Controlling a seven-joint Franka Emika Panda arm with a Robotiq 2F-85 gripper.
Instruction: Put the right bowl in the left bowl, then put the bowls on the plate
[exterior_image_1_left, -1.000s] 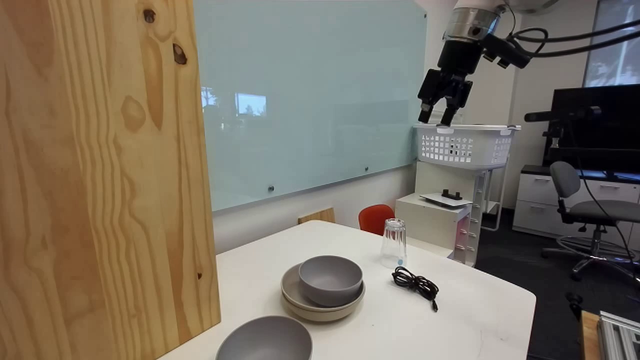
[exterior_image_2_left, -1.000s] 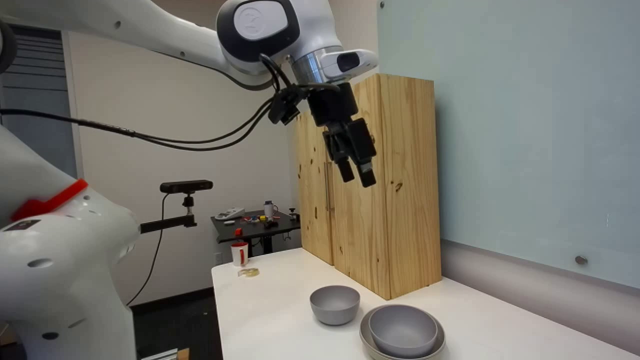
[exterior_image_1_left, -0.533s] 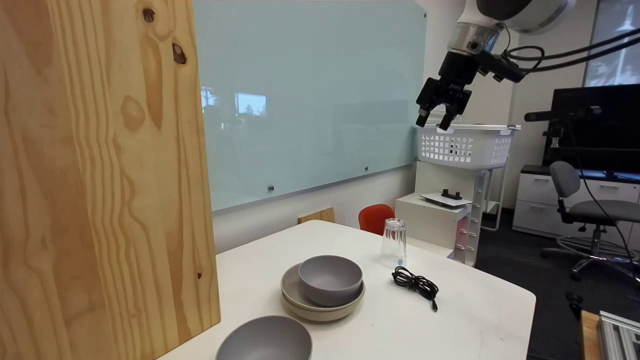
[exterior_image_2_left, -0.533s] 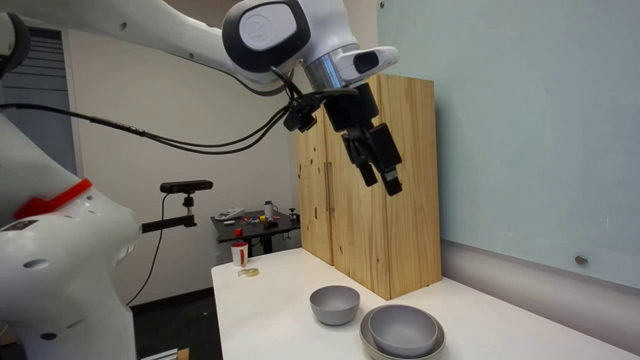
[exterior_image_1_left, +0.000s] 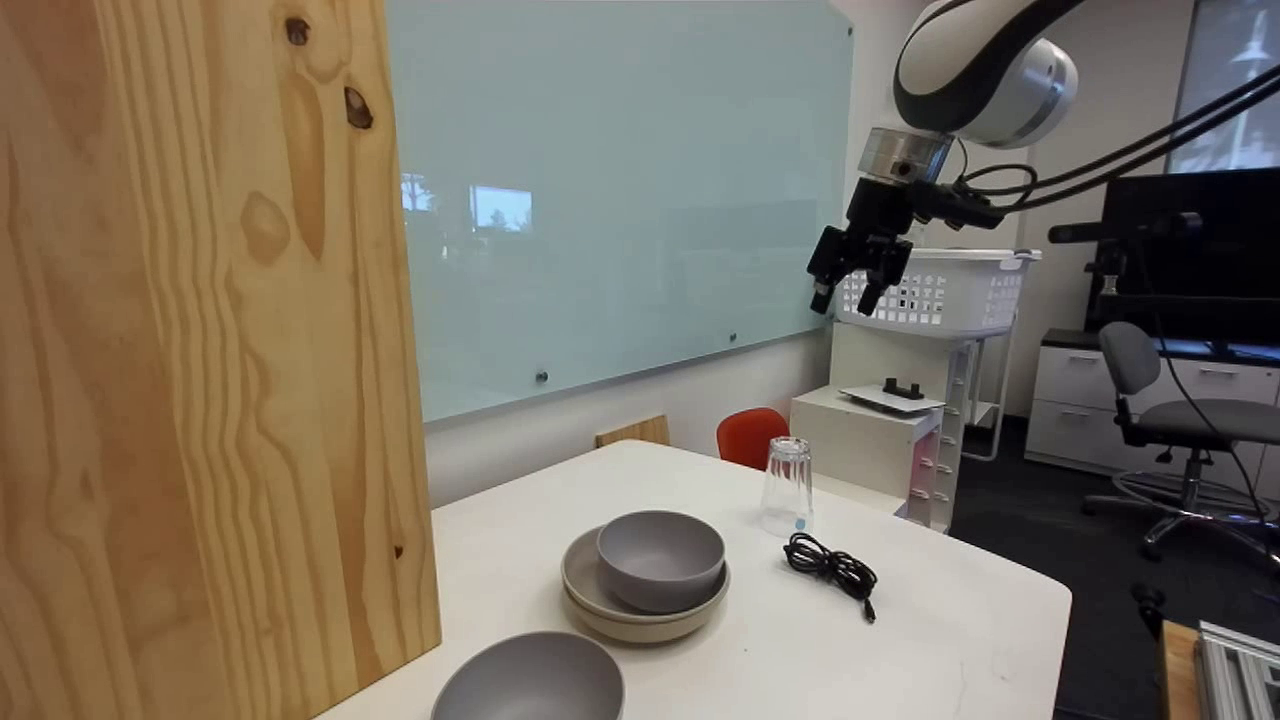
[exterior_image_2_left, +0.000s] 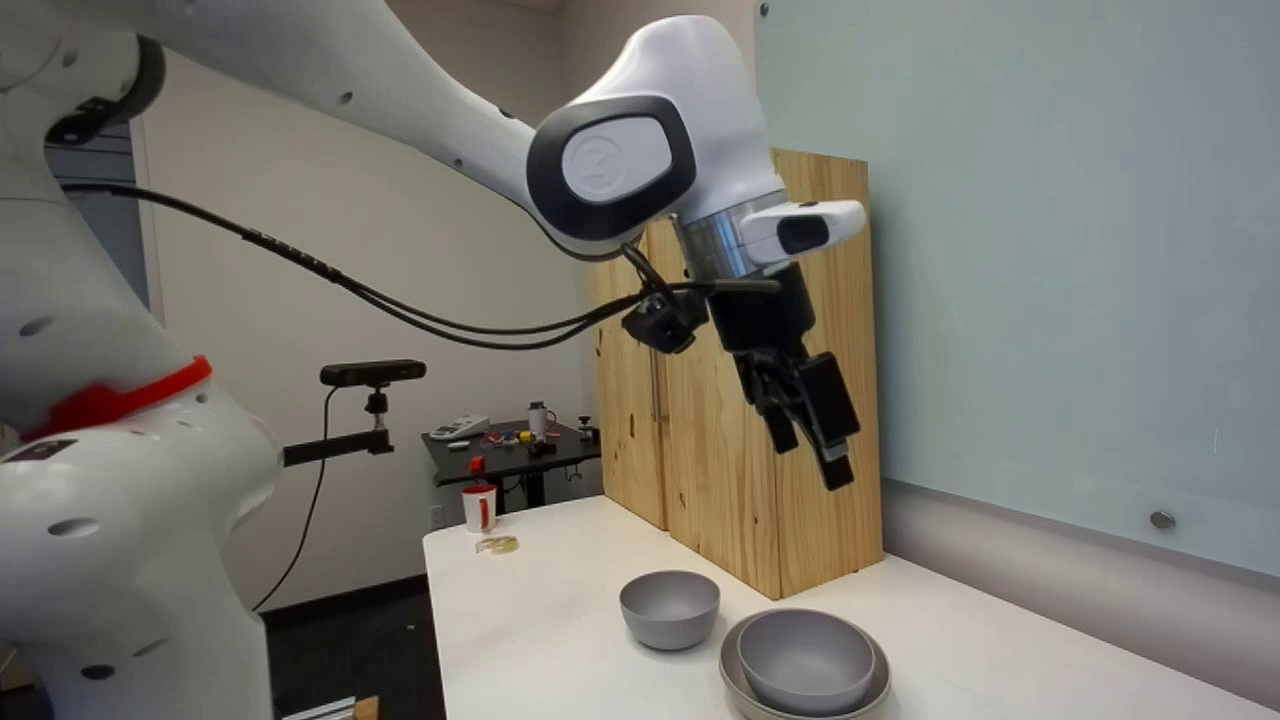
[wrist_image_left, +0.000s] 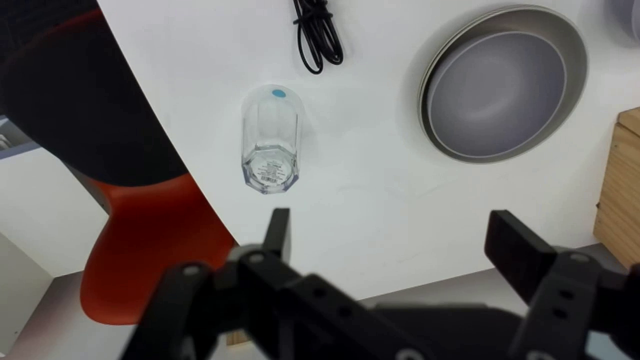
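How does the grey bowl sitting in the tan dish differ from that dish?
Colour: the bowl is grey, the dish tan. Width: the dish spreads wider than the bowl. Depth: the dish is shallow, the bowl deeper, rising above the dish. Both are round, open side up.

- Clear glass (exterior_image_1_left: 789, 485): upside down on the white table (exterior_image_1_left: 960, 630), blue dot (wrist_image_left: 278, 93) near the rim (barcode sticker (wrist_image_left: 271, 171) on its base, seen in the wrist view).
- Black cable (exterior_image_1_left: 832, 567): bundled, lying near the glass, apart from it.
- White mug (exterior_image_2_left: 480, 508): red inside, red handle, near the table's edge; yellowish item (exterior_image_2_left: 497, 545) near it, too small to identify.
- Wooden cabinet (exterior_image_2_left: 725, 460): standing on the table.
- Pale glass board (exterior_image_1_left: 620, 190): mounted on the wall (exterior_image_2_left: 1000, 555).
- Red chair (exterior_image_1_left: 752, 438): just past the table's edge.
- White basket (exterior_image_1_left: 965, 290): slotted sides, sits on a white unit (exterior_image_1_left: 890, 360).
- Black side table (exterior_image_2_left: 515, 463): assorted small items (exterior_image_2_left: 524, 437) on top.
- Grey swivel chair (exterior_image_1_left: 1190, 424): near white drawers (exterior_image_1_left: 1080, 400).
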